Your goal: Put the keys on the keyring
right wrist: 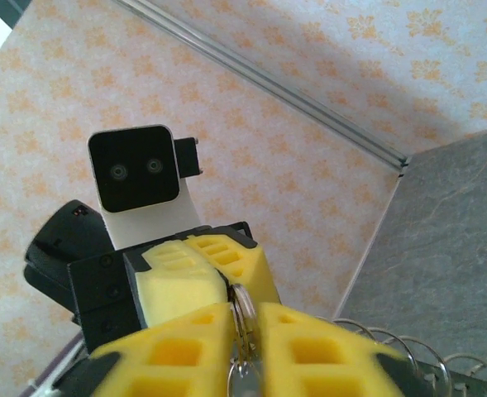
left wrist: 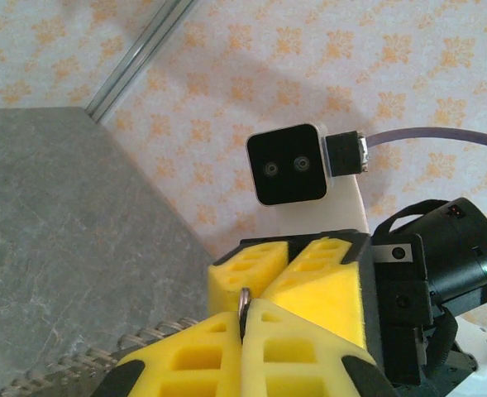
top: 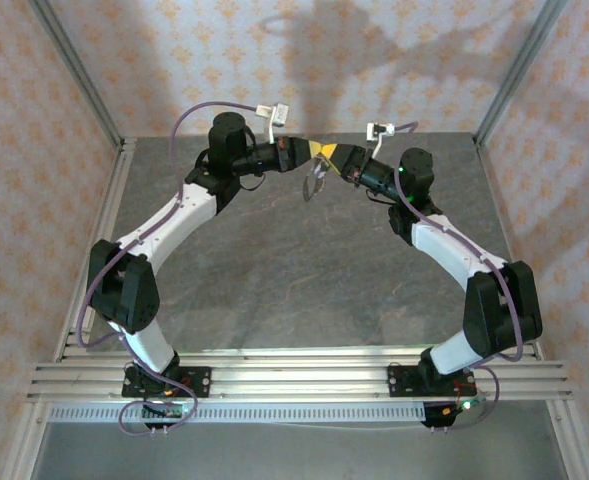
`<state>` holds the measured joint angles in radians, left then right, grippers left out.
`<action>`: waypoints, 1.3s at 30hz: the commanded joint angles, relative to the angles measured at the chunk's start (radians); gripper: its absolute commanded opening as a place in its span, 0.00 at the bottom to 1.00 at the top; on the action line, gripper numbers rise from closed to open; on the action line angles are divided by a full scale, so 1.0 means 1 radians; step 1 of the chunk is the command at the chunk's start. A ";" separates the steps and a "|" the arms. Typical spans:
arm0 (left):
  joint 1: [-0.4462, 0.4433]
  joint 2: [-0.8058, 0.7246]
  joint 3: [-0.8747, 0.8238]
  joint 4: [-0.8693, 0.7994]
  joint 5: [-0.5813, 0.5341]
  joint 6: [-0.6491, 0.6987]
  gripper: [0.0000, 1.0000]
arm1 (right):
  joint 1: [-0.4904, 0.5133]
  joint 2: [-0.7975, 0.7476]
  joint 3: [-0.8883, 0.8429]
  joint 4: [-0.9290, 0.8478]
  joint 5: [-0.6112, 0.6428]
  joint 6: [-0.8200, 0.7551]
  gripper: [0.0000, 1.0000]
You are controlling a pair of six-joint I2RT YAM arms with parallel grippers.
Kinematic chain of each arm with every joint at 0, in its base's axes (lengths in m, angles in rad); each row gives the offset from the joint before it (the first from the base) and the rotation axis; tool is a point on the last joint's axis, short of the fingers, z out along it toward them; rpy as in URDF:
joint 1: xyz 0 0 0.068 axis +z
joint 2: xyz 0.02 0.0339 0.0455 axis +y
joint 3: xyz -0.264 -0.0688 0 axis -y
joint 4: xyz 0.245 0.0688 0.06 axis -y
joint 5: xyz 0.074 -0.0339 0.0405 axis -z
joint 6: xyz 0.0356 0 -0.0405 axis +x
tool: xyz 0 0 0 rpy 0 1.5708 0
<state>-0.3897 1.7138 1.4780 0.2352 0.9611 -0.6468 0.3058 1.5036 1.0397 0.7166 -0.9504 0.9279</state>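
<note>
Above the bench (top: 304,270), my left pincer (left wrist: 244,322) is clenched on the keyring (left wrist: 245,299), which also sits inside my right pincer (right wrist: 245,318), jaws barely parted, grip uncertain; I judge the threading unfinished, as I can't make out the key.

Grey stone-patterned table (top: 304,290) is lying flat across the centre of the top view. Wallpaper with orange floral motifs is covering the back wall (top: 414,60) at 12 o'clock, the left wall (top: 19,150) at 9 and the right wall (top: 579,170) at 3. Aluminium frame posts are slanting up from the far corners: left post (top: 79,75) at 11, right post (top: 519,70) at 1. Dark shadows (top: 339,40) are falling on the back wall. Aluminium rails (top: 294,375) are running along the near edge at 6, a white slotted strip (top: 304,412) just beside them.
</note>
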 commanded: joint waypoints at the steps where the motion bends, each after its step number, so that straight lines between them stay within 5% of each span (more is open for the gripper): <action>1: -0.018 -0.026 -0.017 0.046 -0.053 -0.016 0.00 | -0.010 -0.063 0.018 0.000 0.017 -0.024 0.31; 10: -0.031 -0.062 -0.095 0.190 -0.147 -0.122 0.00 | -0.036 -0.146 -0.066 -0.020 0.108 -0.045 0.38; 30: -0.056 -0.095 -0.160 0.327 -0.248 -0.233 0.00 | 0.012 -0.043 -0.063 0.070 0.134 -0.018 0.40; 39: -0.060 -0.082 -0.150 0.324 -0.271 -0.228 0.00 | 0.058 -0.075 -0.108 0.075 0.102 -0.033 0.04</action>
<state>-0.4435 1.6619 1.3140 0.4904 0.7086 -0.8673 0.3470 1.4647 0.9417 0.7593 -0.8272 0.9127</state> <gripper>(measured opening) 0.043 0.060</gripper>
